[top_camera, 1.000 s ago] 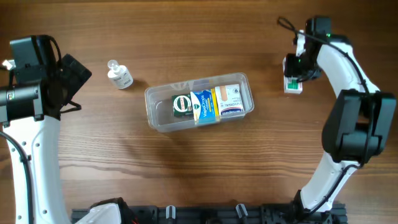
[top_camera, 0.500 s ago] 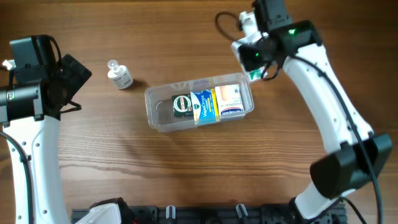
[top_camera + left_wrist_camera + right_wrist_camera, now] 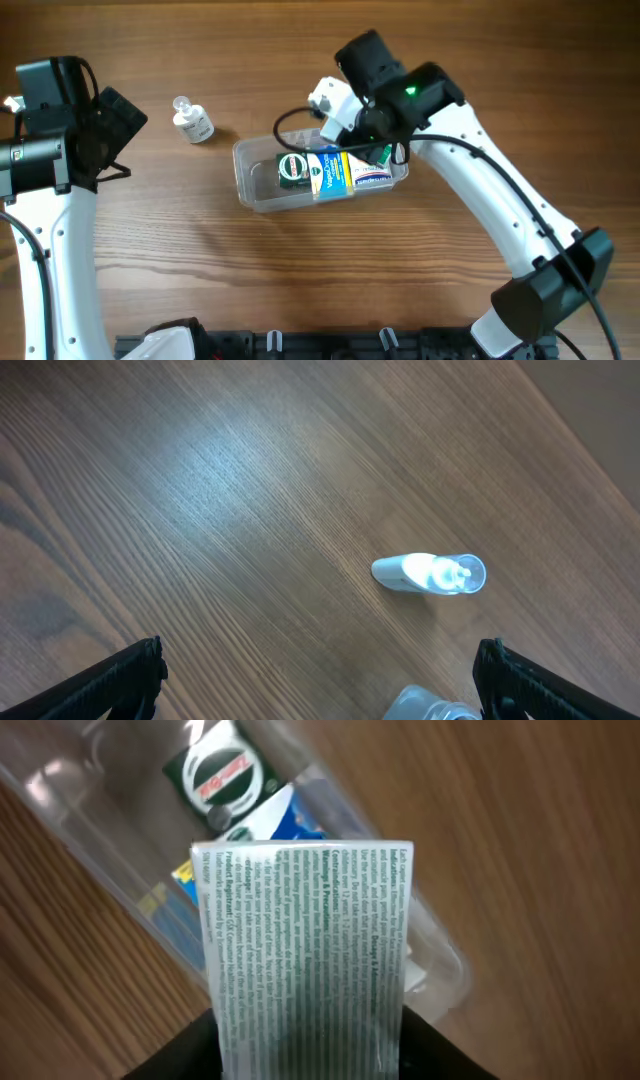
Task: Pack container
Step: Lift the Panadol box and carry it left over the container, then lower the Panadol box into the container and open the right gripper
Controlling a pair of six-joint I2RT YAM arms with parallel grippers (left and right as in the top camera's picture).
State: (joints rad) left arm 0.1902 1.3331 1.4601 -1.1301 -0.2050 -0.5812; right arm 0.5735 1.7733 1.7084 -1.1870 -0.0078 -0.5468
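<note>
The clear plastic container (image 3: 250, 185) sits mid-table and holds a green round-logo box (image 3: 294, 168), a blue box (image 3: 325, 170) and a white box (image 3: 372, 178). My right gripper (image 3: 378, 150) is over the container's right part, shut on a small white box with green print (image 3: 305, 950). The container (image 3: 110, 810) shows below that box in the right wrist view. My left gripper (image 3: 320, 695) is open and empty at the far left, above a small clear bottle (image 3: 430, 573), which also shows in the overhead view (image 3: 192, 121).
The small bottle stands on the wood table left of the container. The rim of something clear (image 3: 430, 705) shows at the bottom of the left wrist view.
My right arm has swung from the table's right side leftward, carrying the white box to above the container. The left arm has not moved.
</note>
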